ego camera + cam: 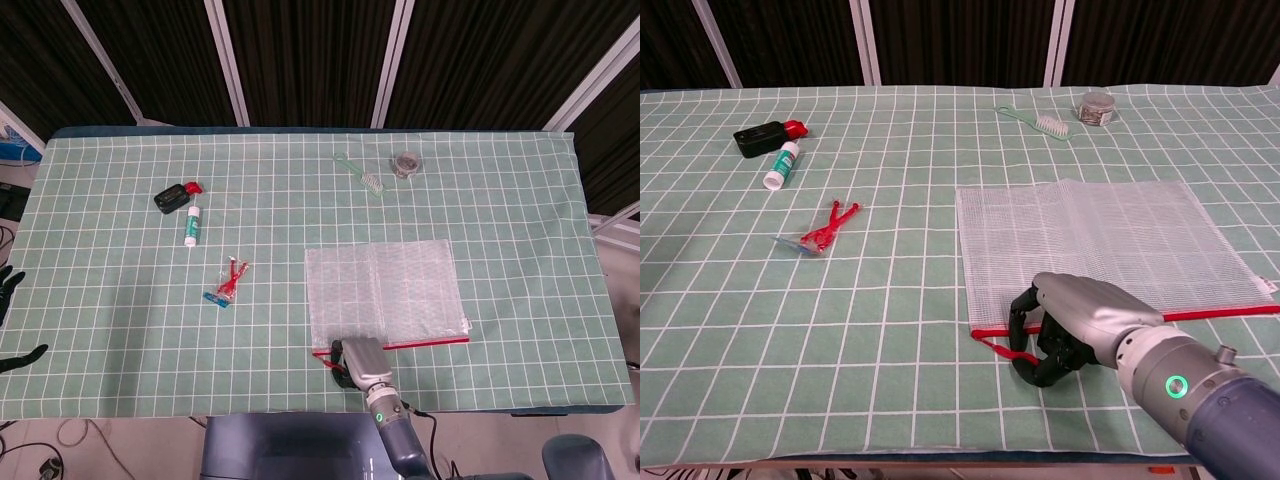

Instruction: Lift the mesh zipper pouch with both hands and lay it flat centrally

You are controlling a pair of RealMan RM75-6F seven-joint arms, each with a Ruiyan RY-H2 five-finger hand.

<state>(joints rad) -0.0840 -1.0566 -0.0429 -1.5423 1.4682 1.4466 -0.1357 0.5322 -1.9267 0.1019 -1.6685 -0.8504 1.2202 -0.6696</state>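
Note:
The mesh zipper pouch [385, 292] [1100, 240] lies flat on the table, right of centre, its red zipper edge [1215, 313] toward me. My right hand [358, 362] [1060, 330] sits at the pouch's near left corner. Its dark fingers [1040, 365] curl around the red edge there and hold the red pull strap. Only the dark fingertips of my left hand [8, 290] show, in the head view at the far left edge. They are spread, hold nothing and hover above the table's left edge. The chest view does not show that hand.
On the green checked tablecloth [120, 330] lie a red-and-blue clip [230, 281] [822, 235], a white tube [192, 226] [782, 163] and a black-and-red item [176, 195] [765, 136] at the left. A green brush [362, 174] [1038, 119] and a small jar [405, 163] [1095, 107] lie at the back.

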